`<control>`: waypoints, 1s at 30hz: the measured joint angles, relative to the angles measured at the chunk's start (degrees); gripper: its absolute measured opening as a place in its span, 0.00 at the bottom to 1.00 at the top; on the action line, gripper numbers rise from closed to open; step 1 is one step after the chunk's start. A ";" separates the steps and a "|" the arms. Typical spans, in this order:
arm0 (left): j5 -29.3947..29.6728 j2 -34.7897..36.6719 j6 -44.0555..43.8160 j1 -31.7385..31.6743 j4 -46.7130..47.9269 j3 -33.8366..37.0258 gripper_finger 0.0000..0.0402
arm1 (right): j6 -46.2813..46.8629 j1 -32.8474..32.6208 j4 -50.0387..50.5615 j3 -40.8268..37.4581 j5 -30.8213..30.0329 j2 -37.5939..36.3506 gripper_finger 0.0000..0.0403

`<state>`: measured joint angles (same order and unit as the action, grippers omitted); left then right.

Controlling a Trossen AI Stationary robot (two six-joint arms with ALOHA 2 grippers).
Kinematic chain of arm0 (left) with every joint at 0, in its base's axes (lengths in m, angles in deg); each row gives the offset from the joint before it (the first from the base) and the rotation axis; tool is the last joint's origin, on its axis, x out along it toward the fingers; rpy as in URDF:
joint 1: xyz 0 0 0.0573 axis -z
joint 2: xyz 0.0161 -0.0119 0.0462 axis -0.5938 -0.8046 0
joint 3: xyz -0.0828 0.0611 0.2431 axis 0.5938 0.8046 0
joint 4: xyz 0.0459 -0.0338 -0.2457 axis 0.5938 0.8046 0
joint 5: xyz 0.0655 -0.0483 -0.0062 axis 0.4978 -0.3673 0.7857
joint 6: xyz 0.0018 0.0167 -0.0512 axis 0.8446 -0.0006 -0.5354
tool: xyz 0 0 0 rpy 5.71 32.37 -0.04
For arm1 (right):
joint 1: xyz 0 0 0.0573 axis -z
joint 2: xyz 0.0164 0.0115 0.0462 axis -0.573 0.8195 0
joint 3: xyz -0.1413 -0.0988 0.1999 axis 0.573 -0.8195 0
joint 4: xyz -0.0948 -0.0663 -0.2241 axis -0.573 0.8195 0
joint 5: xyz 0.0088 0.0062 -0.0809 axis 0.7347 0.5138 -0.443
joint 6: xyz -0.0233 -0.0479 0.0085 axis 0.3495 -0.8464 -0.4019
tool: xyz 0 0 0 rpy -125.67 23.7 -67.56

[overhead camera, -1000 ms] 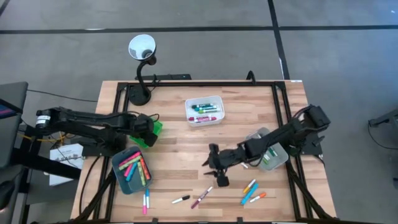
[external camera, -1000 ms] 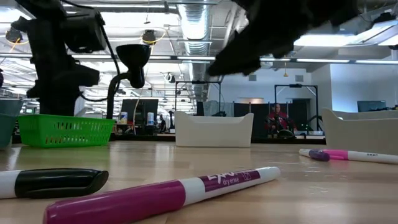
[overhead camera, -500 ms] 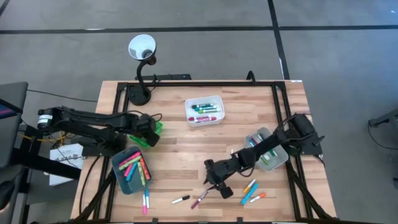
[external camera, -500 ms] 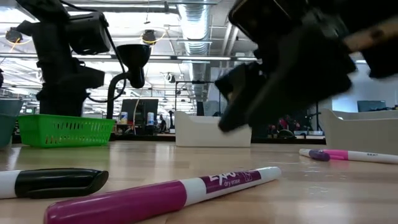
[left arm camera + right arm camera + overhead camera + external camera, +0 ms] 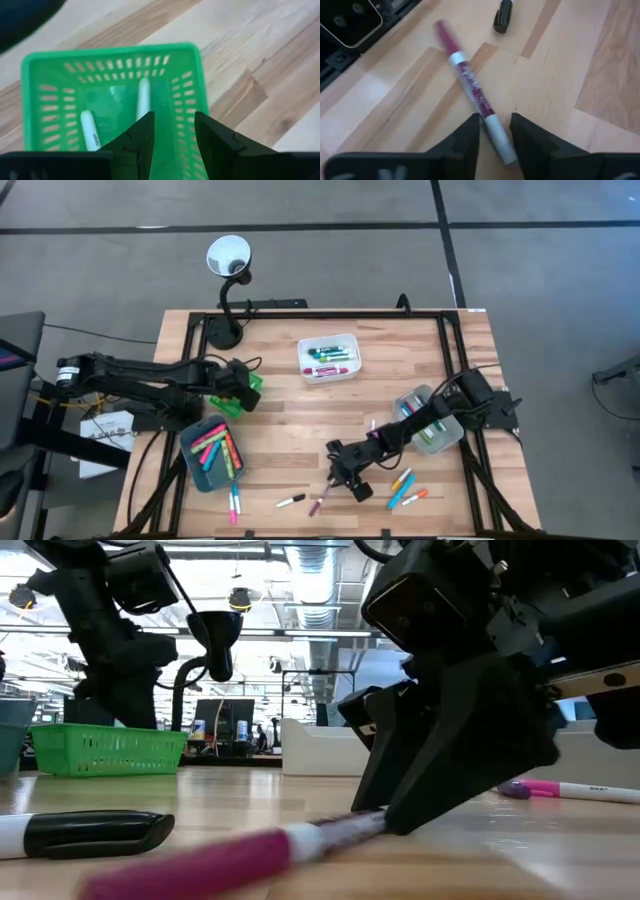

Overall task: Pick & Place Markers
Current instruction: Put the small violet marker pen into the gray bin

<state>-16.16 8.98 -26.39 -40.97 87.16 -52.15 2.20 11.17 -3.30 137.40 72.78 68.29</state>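
The right gripper (image 5: 493, 131), fingers narrowly parted, straddles the white barrel end of a magenta-capped marker (image 5: 470, 90) lying flat on the table (image 5: 290, 420). Light, rigid and smooth, the pen would likely roll or pivot unless pinched mid-barrel, just ahead of the fingertips. The left gripper (image 5: 172, 131), slightly open and empty, hovers over the green tray (image 5: 195, 85).

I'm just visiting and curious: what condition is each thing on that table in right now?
Right gripper: open, fingers astride the magenta marker on the table.
Magenta marker: lying flat, capped.
Left gripper: open over the green basket.
Green basket: holds two white-barrelled markers.
Black marker: lying flat, capped.
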 joint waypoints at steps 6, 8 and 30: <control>0.00 0.65 -0.01 0.01 -1.27 0.00 0.32 | -1.89 0.11 0.09 -0.02 0.08 0.92 0.04; 0.00 0.87 -0.04 0.11 -2.61 0.00 0.31 | -1.89 0.47 0.51 -0.06 0.93 0.12 0.05; -0.22 6.92 15.36 1.89 -32.94 0.13 0.26 | 32.94 -8.93 65.83 -0.42 -27.27 -45.64 0.04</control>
<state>-16.38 15.90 -11.03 -39.08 54.22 -52.02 35.14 2.25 62.53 136.98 45.51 22.65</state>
